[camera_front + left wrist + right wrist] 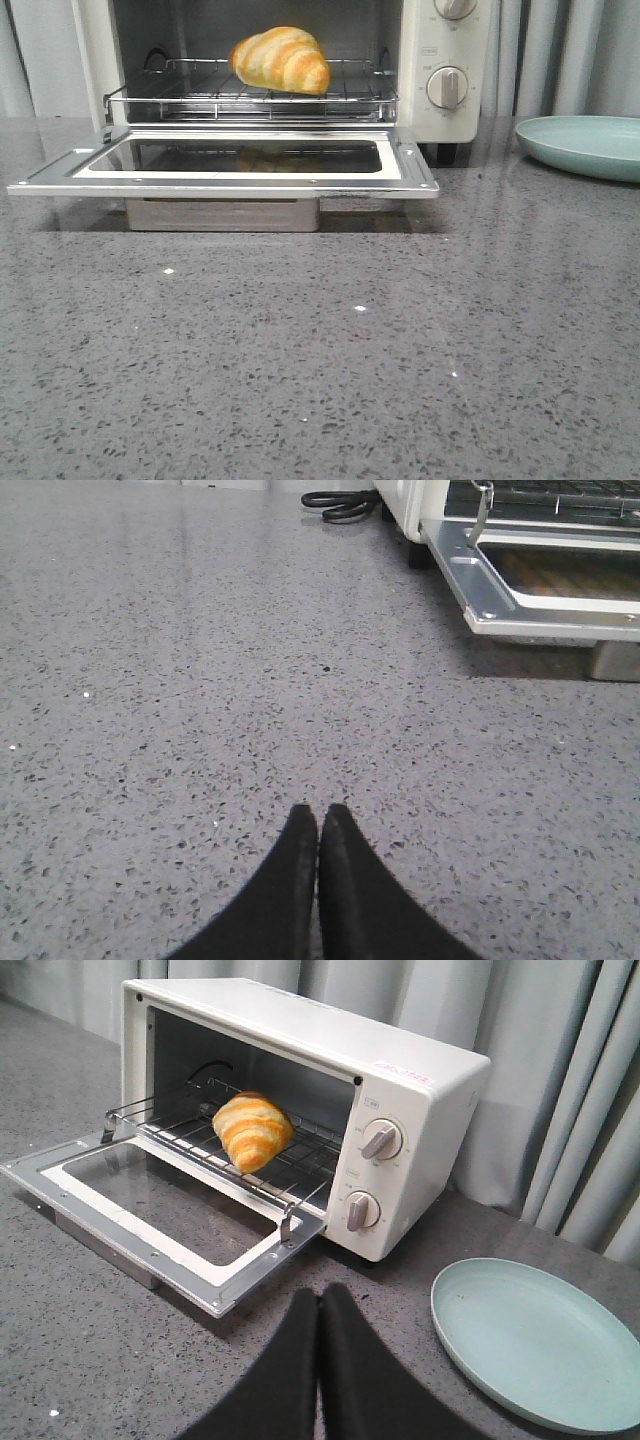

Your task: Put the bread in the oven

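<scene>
The bread (281, 59), golden-orange with pale stripes, lies on the wire rack (250, 92) inside the cream-white oven (440, 110). It also shows in the right wrist view (253, 1131). The oven door (225, 160) hangs open and flat. My left gripper (319, 815) is shut and empty over bare counter, left of the door's corner (500, 590). My right gripper (320, 1298) is shut and empty, in front of the oven's knob side, apart from the bread. Neither gripper shows in the front view.
A pale green plate (585, 145) sits right of the oven; it also shows in the right wrist view (540, 1345). A black cable (340, 505) lies beside the oven's far left. Grey curtains (560, 1080) hang behind. The counter (320, 350) is speckled grey stone.
</scene>
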`<state>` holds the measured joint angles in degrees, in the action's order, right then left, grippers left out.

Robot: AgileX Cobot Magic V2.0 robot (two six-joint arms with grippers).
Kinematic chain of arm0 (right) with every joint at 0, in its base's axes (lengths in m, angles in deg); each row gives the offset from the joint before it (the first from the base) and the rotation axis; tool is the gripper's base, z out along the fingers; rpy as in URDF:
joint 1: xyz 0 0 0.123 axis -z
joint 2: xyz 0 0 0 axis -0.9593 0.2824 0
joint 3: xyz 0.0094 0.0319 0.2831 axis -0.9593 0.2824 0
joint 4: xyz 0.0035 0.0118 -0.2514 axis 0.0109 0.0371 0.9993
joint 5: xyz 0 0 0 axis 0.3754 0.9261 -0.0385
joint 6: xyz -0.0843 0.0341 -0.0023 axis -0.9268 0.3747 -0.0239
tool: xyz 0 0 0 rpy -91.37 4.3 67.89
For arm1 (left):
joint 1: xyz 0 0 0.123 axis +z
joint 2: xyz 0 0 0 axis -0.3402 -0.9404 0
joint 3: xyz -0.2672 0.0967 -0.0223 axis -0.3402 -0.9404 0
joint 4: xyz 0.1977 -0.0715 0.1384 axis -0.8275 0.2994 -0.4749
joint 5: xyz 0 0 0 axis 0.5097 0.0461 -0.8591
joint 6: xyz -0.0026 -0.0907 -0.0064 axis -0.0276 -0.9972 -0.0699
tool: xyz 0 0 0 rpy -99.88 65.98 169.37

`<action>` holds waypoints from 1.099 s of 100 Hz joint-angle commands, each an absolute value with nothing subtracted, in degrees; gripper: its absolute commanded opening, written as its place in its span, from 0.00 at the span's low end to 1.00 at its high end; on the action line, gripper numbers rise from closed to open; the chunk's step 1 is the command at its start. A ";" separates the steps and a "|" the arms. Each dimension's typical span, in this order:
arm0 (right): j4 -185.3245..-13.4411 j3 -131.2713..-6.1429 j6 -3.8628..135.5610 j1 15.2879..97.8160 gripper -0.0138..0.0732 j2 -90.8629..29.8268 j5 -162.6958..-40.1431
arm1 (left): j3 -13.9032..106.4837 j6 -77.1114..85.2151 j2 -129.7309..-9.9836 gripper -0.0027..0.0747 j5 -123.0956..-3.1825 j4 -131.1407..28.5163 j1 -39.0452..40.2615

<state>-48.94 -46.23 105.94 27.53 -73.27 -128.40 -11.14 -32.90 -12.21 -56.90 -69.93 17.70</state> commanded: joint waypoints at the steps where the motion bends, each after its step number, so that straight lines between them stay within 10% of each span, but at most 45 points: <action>1: -46.62 -47.62 105.82 27.66 0.10 -72.80 -124.78 | -12.43 -33.36 -10.64 0.01 -60.47 -69.16 17.91; 110: -41.75 -43.89 105.82 28.97 0.10 -72.80 -130.10 | -12.43 -33.36 -10.64 0.01 -60.47 -69.16 17.91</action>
